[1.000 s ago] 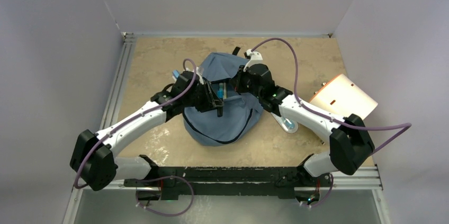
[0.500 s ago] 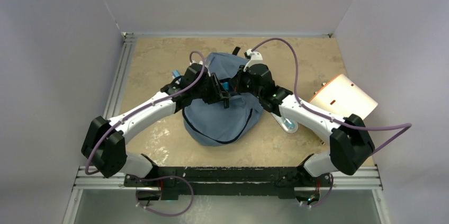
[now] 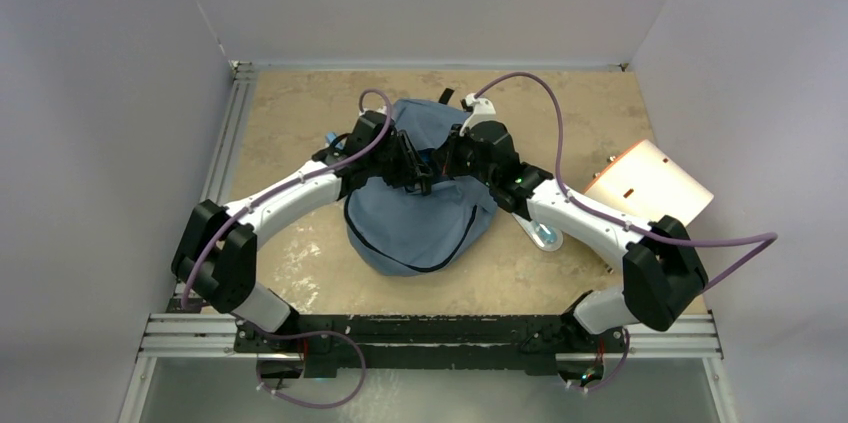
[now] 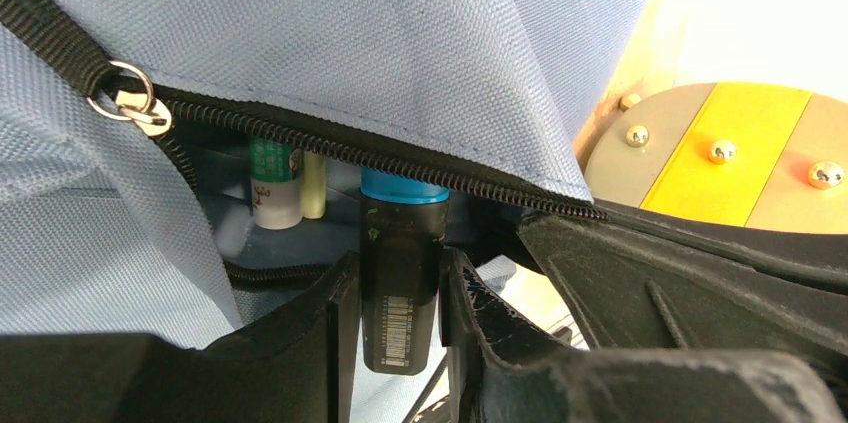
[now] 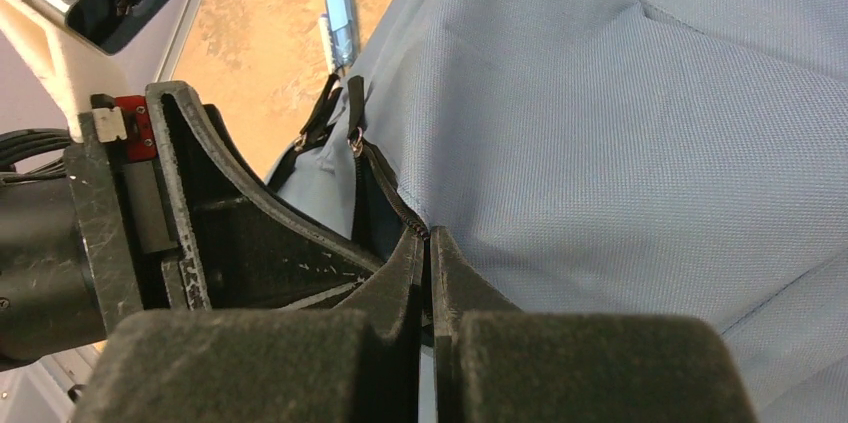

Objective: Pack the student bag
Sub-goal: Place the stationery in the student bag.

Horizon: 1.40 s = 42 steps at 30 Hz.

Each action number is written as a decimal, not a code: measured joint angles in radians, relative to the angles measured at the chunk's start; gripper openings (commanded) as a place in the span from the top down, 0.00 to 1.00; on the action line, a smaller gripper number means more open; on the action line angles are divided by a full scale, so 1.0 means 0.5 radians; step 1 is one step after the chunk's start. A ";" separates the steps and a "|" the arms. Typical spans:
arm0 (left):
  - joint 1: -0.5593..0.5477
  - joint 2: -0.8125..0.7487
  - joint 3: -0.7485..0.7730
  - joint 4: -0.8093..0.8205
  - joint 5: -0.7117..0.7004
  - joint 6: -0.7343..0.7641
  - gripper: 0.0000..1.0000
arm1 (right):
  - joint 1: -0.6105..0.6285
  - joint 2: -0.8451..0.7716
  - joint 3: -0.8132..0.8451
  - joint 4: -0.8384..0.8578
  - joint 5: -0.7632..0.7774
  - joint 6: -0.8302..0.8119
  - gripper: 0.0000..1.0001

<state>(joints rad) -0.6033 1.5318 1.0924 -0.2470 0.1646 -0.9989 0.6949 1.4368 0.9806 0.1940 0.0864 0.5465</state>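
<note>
At the far left we see a small blue object (image 3: 330, 138) lying on the table (image 3: 560, 113), just beside the student bag (image 3: 425, 218). The left gripper (image 4: 398, 275) is clenched on a black marker (image 4: 400, 233) with a barcode label. The marker's blue end points into the bag's open zipper mouth. Inside the opening we make out a white and green tube (image 4: 275, 188) and a pale yellow stick (image 4: 313, 186), below the zipper pull ring (image 4: 125, 98).

The bag lies in the middle of the table, between the two arms. The right gripper (image 5: 428, 255) pinches the zipper edge of the bag, fingers pressed together, opposite the left gripper. Well apart at the right lies a beige box (image 3: 650, 183).
</note>
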 measured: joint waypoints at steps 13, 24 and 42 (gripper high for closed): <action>0.181 0.049 0.071 0.054 0.098 0.040 0.86 | 0.013 0.000 -0.003 0.001 0.000 0.008 1.00; 0.217 0.222 0.159 0.128 0.188 0.041 0.81 | 0.013 0.000 -0.010 0.014 0.001 0.037 1.00; 0.214 0.146 0.127 0.088 0.188 0.087 0.49 | 0.013 0.000 -0.020 0.044 -0.001 0.045 1.00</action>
<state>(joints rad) -0.4961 1.6047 1.1557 -0.2031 0.2588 -0.9554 0.7013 1.4368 0.9707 0.2161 0.0860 0.5690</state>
